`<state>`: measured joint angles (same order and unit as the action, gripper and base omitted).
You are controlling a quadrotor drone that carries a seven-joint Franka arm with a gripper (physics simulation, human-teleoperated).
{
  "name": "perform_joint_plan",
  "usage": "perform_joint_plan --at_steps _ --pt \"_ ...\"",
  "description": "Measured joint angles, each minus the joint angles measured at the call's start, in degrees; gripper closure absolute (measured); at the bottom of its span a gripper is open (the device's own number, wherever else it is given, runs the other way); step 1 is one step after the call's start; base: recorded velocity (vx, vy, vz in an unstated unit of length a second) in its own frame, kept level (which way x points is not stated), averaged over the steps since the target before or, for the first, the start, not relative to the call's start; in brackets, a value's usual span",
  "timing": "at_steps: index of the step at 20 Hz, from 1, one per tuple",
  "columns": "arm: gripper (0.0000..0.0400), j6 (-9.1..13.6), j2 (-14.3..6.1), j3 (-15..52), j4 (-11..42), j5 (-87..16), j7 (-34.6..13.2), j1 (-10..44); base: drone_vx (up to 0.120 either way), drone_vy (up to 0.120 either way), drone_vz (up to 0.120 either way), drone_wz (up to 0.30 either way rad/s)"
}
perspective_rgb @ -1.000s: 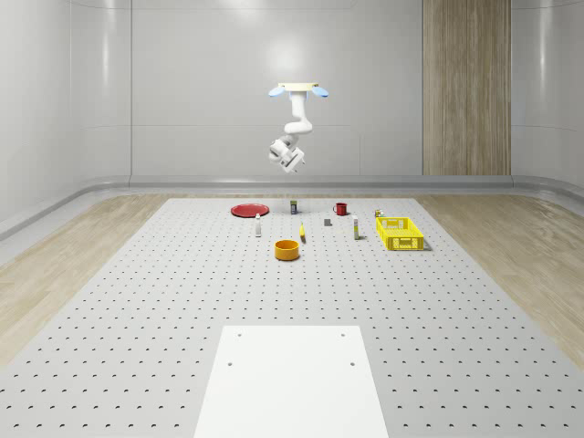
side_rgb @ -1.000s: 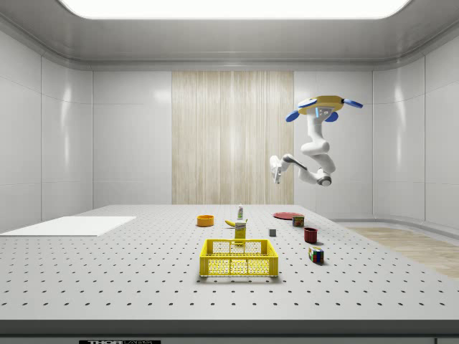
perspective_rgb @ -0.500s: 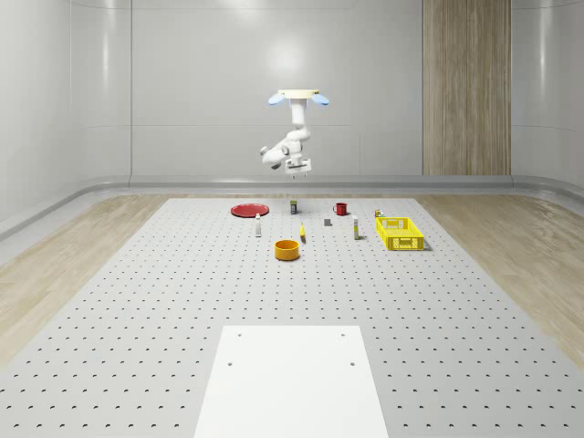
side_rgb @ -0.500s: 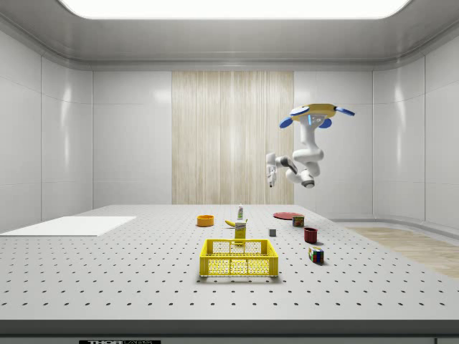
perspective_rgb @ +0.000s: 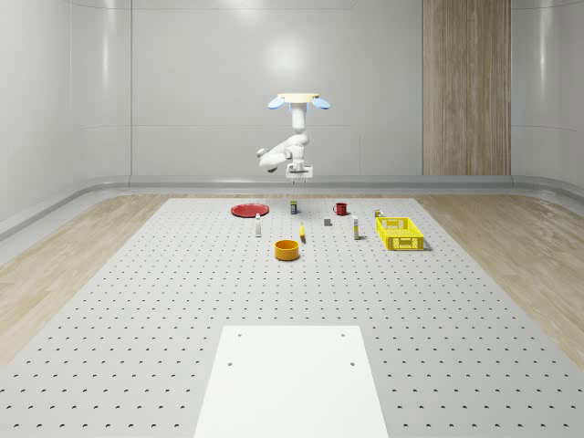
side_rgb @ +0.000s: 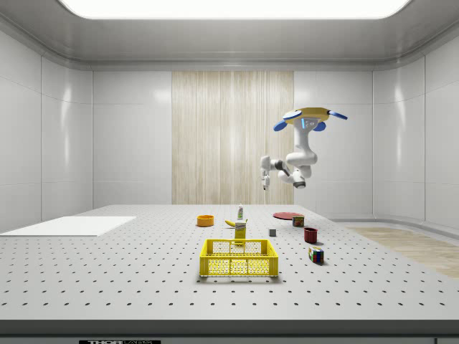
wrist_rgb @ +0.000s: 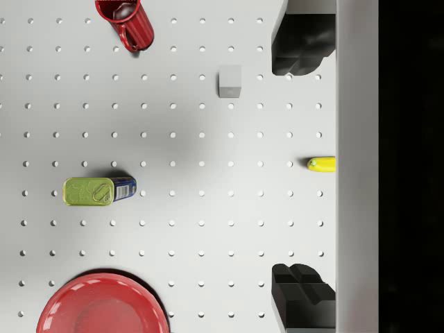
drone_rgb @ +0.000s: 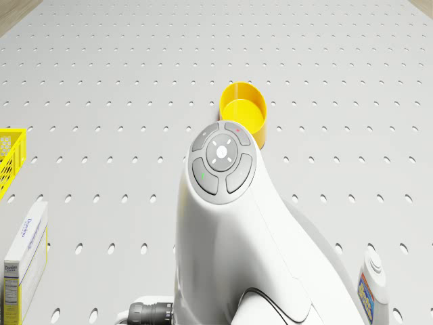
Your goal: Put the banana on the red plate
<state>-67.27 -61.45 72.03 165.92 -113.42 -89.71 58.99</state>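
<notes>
Table [perspective_rgb: 164, 301]: white perforated surface lying across a pale-walled room.
Banana [wrist_rgb: 322, 164]: lying flat between the spread fingers; long axis running 3 to 9 o'clock in the wrist view, visible tip pointing to 9.
Red plate [wrist_rgb: 103, 306]: sitting at 8 o'clock from the banana, well apart.
Gripper [wrist_rgb: 298, 166]: hanging open, empty.
Drone [side_rgb: 310, 118]: hovering high over the objects, having drifted toward the side view's left.

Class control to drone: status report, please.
Drone hovering above table; gripper open, empty. Banana on table, apart from red plate. Tin lies off to one side.
</notes>
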Motion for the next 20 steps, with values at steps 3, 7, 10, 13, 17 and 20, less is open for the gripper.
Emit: perform_joint_plan --at_steps 3,7,10,13,17,20 --pt "0.0000 -0.58 -1.00 0.49 -0.04 0.34 -0.58 0.72 0.120 0.000 -0.093 0.000" --pt "0.0000 -1.51 -2.27 1.03 -0.11 0.91 -1.19 1.44 0.120 0.070 0.000 0.000" --pt "0.0000 -2.26 -3.19 1.38 -0.17 1.36 -1.57 1.86 0.120 0.000 -0.120 0.000" --pt "0.0000 -3.02 -4.08 1.70 -0.24 1.82 -1.90 2.23 0.120 0.000 -0.120 0.000" --pt "0.0000 -4.05 -5.24 2.09 -0.32 2.43 -2.31 2.67 0.120 0.000 -0.120 0.000" --pt "0.0000 -4.82 -6.09 2.36 -0.38 2.87 -2.58 2.96 0.120 0.000 -0.120 0.000"
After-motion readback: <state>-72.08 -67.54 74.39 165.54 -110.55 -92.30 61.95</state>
